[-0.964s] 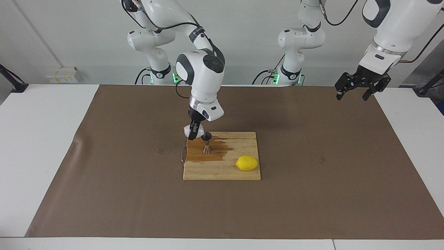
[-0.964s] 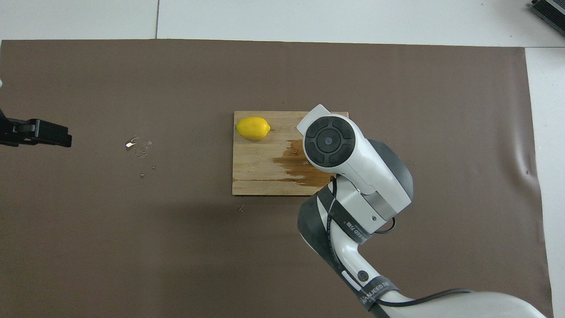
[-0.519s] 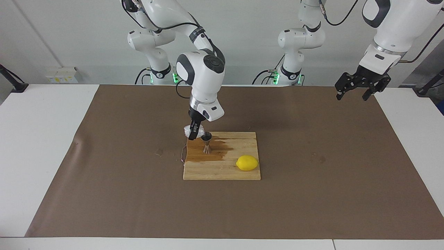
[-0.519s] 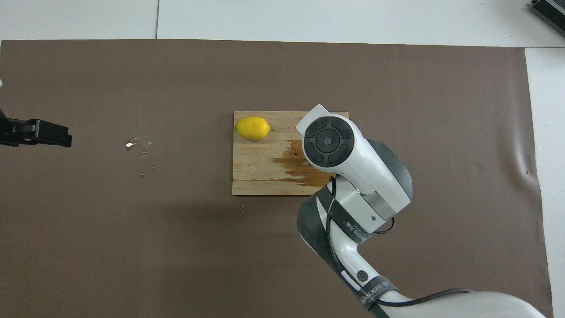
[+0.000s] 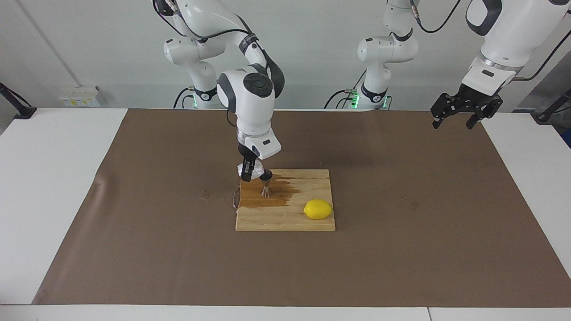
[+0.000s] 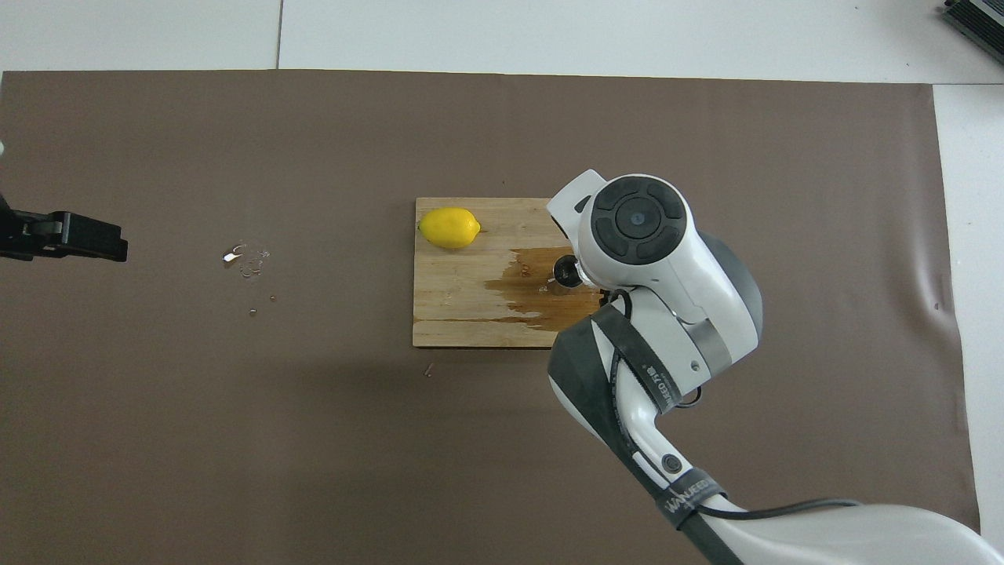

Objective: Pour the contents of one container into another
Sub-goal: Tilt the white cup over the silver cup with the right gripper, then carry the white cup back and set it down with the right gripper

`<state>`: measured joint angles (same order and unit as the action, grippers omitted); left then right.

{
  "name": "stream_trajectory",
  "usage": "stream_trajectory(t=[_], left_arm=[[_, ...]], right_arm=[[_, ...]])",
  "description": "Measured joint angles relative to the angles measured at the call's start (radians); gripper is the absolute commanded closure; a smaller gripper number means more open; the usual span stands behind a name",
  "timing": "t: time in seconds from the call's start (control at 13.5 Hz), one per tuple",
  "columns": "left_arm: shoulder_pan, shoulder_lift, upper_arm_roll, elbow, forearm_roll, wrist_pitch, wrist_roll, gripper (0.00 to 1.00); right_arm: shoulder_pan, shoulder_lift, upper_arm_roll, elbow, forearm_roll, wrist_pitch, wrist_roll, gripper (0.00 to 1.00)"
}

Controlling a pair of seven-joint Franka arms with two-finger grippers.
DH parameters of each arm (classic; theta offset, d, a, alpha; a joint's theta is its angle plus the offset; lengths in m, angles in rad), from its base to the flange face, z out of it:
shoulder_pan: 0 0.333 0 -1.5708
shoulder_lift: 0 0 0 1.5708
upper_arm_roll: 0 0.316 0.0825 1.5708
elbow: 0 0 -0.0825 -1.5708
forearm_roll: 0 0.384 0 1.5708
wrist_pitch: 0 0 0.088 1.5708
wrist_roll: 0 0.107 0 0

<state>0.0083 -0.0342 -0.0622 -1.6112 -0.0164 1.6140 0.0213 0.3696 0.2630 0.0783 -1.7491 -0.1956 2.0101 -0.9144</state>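
Note:
My right gripper [image 5: 248,171] is shut on the translucent whitish cup [image 5: 250,170], held tilted just above the rim of the steel jigger [image 5: 266,183]. The jigger stands upright on the wooden cutting board [image 5: 290,218], in a dark wet patch [image 5: 285,194]. In the overhead view the right arm's wrist hides the cup, and only the jigger's top [image 6: 564,271] shows beside it. My left gripper [image 5: 459,117] hangs open and empty above the brown mat at the left arm's end of the table; its black fingers [image 6: 74,235] show at the overhead view's edge.
A yellow lemon [image 5: 318,209] [image 6: 449,227] lies on the board's corner away from the robots, toward the left arm's end. A brown mat [image 5: 401,249] covers the table. Small droplets [image 6: 245,260] sit on the mat toward the left arm's end.
The right arm's wrist has swung toward its own end of the table, uncovering the jigger's top in the overhead view. The cup stays held at the jigger. The left arm has not moved.

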Motion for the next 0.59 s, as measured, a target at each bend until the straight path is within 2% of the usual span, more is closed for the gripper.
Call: stream_trajectory(t=[0.37,0.59], left_arm=[[0.0,0.0,0.0,0.0,0.0,0.0,0.0,0.0],[0.0,0.0,0.0,0.0,0.0,0.0,0.0,0.0]], right_arm=[[-0.032,-0.02,0.0,0.008,0.124,0.008,-0.122,0.81],[-0.106,-0.033,0.0,0.008,0.254,0.008,-0.315,0.81]])
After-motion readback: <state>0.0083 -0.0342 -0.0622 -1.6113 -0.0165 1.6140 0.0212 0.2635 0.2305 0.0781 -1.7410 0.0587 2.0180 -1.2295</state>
